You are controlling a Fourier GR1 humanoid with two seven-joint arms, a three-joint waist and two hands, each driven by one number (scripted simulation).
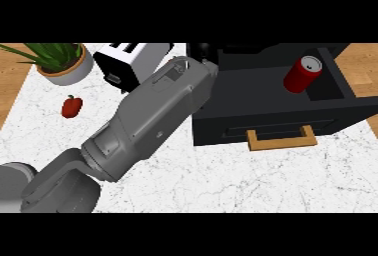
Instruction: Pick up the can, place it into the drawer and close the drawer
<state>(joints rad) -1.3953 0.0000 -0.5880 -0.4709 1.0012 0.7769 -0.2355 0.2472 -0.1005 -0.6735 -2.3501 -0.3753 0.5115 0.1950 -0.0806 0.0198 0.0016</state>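
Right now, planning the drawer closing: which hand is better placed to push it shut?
Probably left: its forearm reaches up beside the open drawer, whose wooden handle is free; the can stands inside. The right hand is out of view.

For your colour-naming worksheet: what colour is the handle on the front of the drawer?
The handle is light wooden tan against the black drawer front, shown in the head view.

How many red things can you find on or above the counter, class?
2: the red can standing in the open drawer at right, and a red pepper at left; the forearm may hide others.
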